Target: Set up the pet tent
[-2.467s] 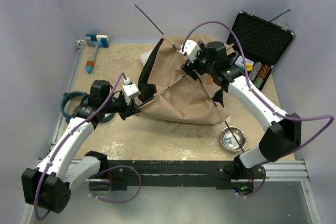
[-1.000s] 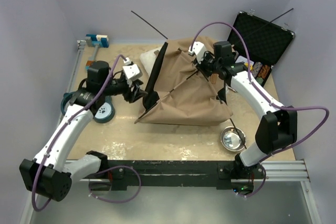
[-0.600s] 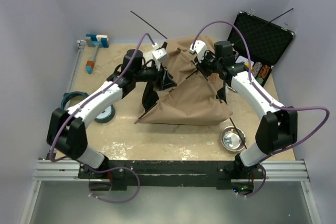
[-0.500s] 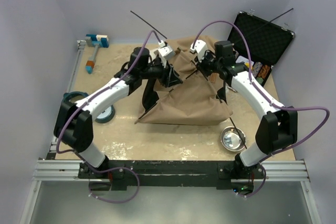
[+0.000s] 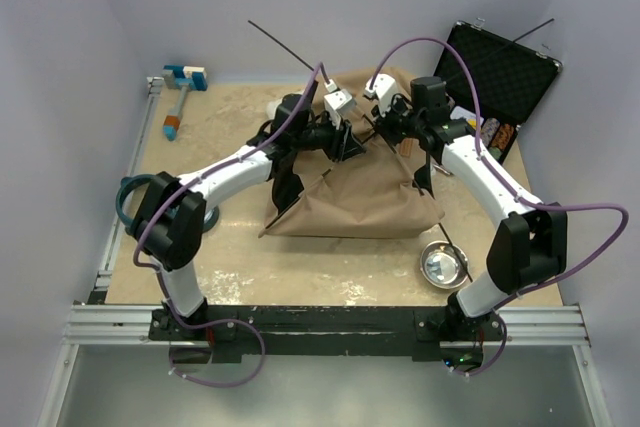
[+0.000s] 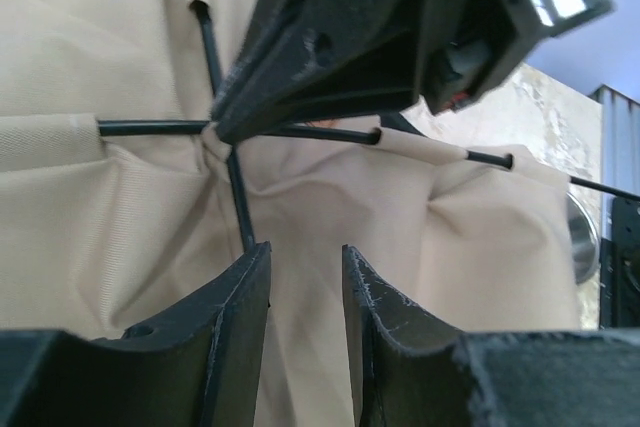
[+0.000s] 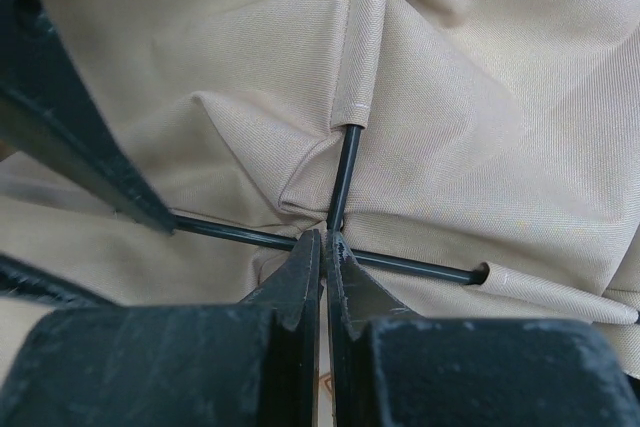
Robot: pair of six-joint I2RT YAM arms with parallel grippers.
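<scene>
Evidently the step in hand is fixing the frame at the peak of the large tan fabric pet tent point(image 5: 350, 197) with its black-trimmed opening. It sits half-raised and slumped on the sandy table point(image 5: 230, 257), toward the back and middle. Both arms meet over the peak, where the 2 thin dark poles point(image 6: 235, 182) leave their fabric sleeves and cross. The right gripper point(image 7: 322, 239) has its jaws pressed together, with the tips right at that crossing. Whether they pinch a pole or a fold of cloth cannot be told. The left gripper point(image 6: 305, 257) faces it from the other side, its fingers parted by a narrow gap. Nothing is between them, and 1 pole runs toward that gap. The next move probably calls for the left gripper to slide onto that pole and clamp it just beside the crossing. The right one would steady the peak, so the frame can be bowed and the cloth drawn taut.
</scene>
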